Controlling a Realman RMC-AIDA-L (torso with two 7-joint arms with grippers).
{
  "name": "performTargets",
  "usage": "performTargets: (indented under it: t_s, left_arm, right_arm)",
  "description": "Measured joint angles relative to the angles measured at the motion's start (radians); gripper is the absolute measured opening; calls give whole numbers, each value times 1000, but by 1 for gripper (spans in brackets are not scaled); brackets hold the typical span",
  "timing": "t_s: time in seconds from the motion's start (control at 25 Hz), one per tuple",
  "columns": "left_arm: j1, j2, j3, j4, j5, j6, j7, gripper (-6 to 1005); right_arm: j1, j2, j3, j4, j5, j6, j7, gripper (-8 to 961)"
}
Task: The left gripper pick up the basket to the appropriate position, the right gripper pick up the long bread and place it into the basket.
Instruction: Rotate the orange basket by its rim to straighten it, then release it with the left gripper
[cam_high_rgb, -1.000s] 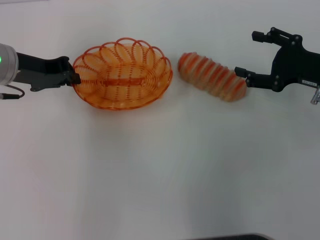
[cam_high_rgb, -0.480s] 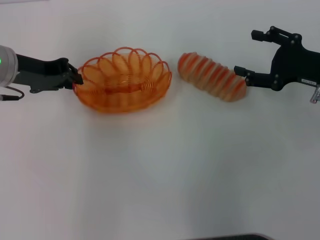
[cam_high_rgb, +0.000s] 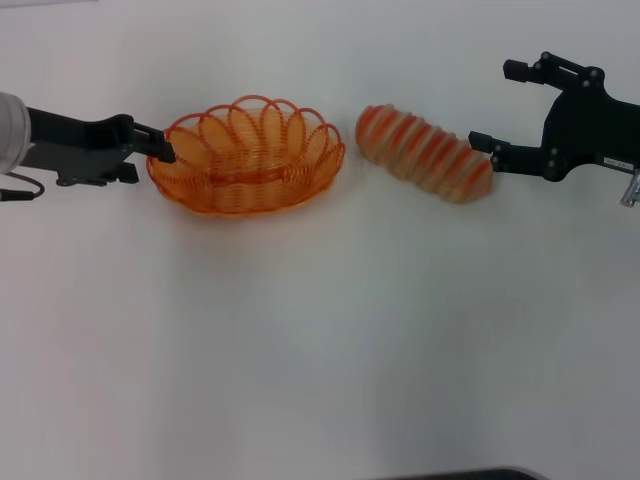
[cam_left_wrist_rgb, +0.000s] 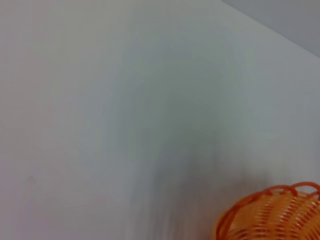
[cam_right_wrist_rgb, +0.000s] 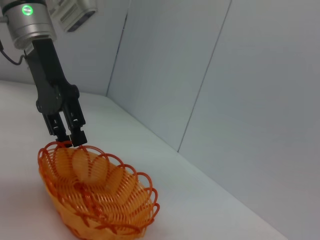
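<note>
basket (cam_high_rgb: 246, 156) sits flat on the white table (cam_high_rgb: 320, 340), left of centre, oval, long axis side to side. left gripper (cam_high_rgb: 160, 150) at the basket's left end, fingertips (cam_right_wrist_rgb: 75, 137) opening, about half apart, right at the looped rim; whether they touch the wire, cannot tell. long bread (cam_high_rgb: 425, 153) lies on the table just right of the basket, apart from it, angled, its near end lower right. right gripper (cam_high_rgb: 495, 105) at that right end, fingers spread wide; the lower finger is well above the loaf's tip, not touching it.
</note>
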Motion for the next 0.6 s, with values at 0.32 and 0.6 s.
performTargets:
  t_s: [0.32, 0.6]
  left_arm:
    - [13, 5, -12, 40, -2, 33, 4, 561]
    - [24, 5, -41, 118, -35, 101, 35, 567]
  right_arm:
    - [-1, 0, 5, 0, 0, 0, 4, 880]
    - [1, 0, 6, 1, 0, 0, 8, 880]
